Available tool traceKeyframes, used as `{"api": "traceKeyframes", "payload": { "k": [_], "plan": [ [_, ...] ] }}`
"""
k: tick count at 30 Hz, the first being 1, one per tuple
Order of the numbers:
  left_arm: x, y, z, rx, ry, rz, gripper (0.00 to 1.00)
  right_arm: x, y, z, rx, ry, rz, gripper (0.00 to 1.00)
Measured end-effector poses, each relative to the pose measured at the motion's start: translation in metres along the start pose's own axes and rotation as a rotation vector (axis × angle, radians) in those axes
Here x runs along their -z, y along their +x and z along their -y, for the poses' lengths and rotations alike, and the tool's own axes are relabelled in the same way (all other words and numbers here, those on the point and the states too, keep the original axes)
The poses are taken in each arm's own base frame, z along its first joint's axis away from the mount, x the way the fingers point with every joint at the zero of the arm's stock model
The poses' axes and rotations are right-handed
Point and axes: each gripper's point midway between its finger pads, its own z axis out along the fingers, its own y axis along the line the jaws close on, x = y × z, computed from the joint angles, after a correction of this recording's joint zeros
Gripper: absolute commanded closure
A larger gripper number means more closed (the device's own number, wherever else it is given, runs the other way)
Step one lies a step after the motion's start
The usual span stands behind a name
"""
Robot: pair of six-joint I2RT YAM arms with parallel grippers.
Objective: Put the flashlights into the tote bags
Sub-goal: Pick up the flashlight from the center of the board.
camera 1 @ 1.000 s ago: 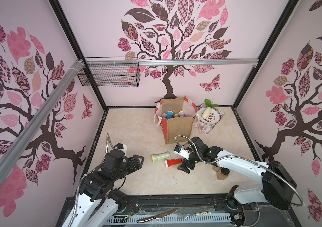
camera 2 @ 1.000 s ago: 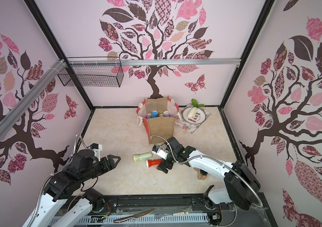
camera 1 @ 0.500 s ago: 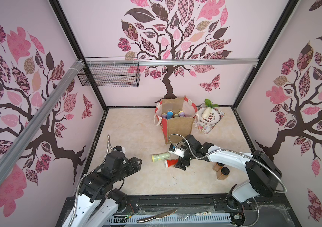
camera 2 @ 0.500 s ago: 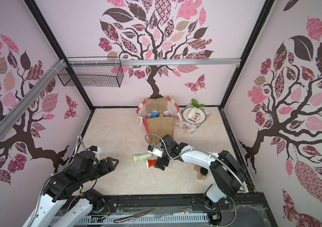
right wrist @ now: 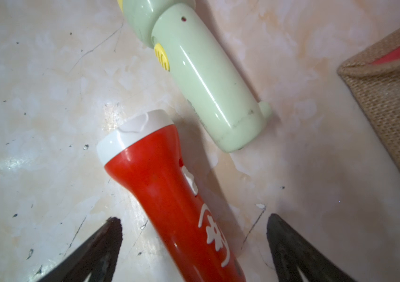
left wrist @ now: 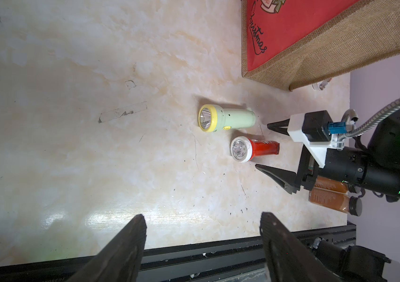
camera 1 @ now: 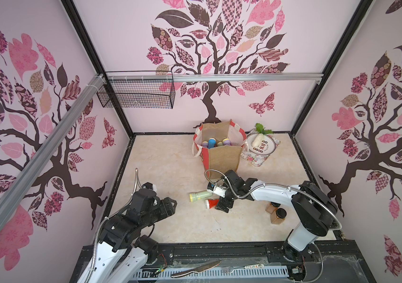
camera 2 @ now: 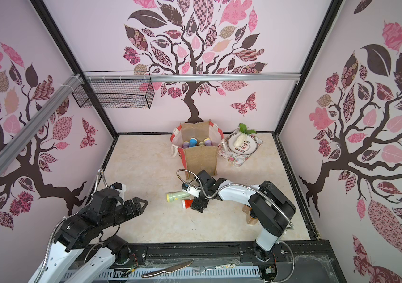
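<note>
Front-left of the tote bag [camera 1: 222, 156], the left gripper [left wrist: 202, 221] is hovering, released and empty; before the bag, a pale green flashlight [camera 1: 200, 196] and a red flashlight [camera 1: 211, 203] are lying side by side. The right gripper [right wrist: 194, 218] is straddling the red one, released, not touching.

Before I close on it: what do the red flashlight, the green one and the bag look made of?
Red flashlight: glossy moulded plastic, judging by its sharp highlights. Pale green flashlight: likely the same shiny plastic, with a seam visible near its tail. Tote bag: coarse matte burlap-like weave; its red side looks smoother.
</note>
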Motion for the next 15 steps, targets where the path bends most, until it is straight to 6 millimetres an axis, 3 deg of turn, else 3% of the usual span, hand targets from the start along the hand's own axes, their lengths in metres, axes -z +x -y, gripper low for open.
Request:
{"api": "traceKeyframes", "payload": {
  "k": [15],
  "plan": [
    [-0.0008, 0.0003, -0.0018, -0.017, -0.011, -0.003, 0.24, -0.0102, 0.0043, -0.0088, -0.011, -0.012, -0.029, 0.16]
  ]
}}
